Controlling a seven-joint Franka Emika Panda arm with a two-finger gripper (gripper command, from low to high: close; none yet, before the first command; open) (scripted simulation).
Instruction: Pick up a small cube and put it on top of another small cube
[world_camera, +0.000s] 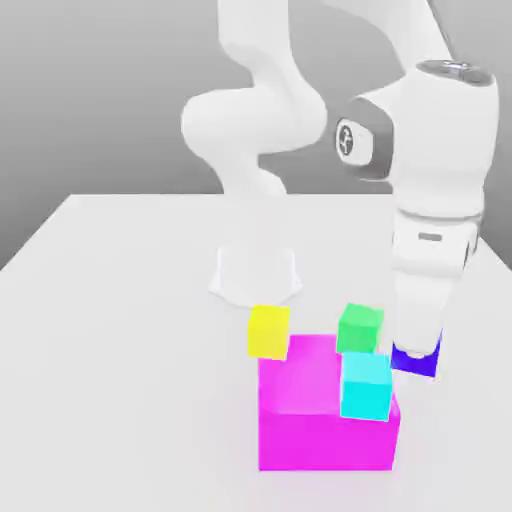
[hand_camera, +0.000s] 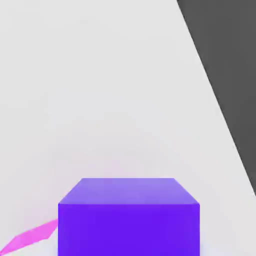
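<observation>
We see the white table (world_camera: 120, 300) filling the lower two thirds of the exterior frame, with the white Panda arm (world_camera: 260, 110) rising from its base at the centre and bending over to the right. Low in the centre sits the big magenta block (world_camera: 320, 420), the largest of the objects, with a cyan cube (world_camera: 365, 386) at its upper right corner. Just above the block lie a yellow cube (world_camera: 268, 331) and a green cube (world_camera: 359, 328), side by side and apart. At the right of the frame, the gripper (world_camera: 417, 345) is right at the small purple cube (world_camera: 414, 360), just right of the cyan cube; we cannot tell whether its jaws have closed on the cube, or whether the cube is off the table. In the hand view, the small purple cube (hand_camera: 129, 220) fills the lower centre.
</observation>
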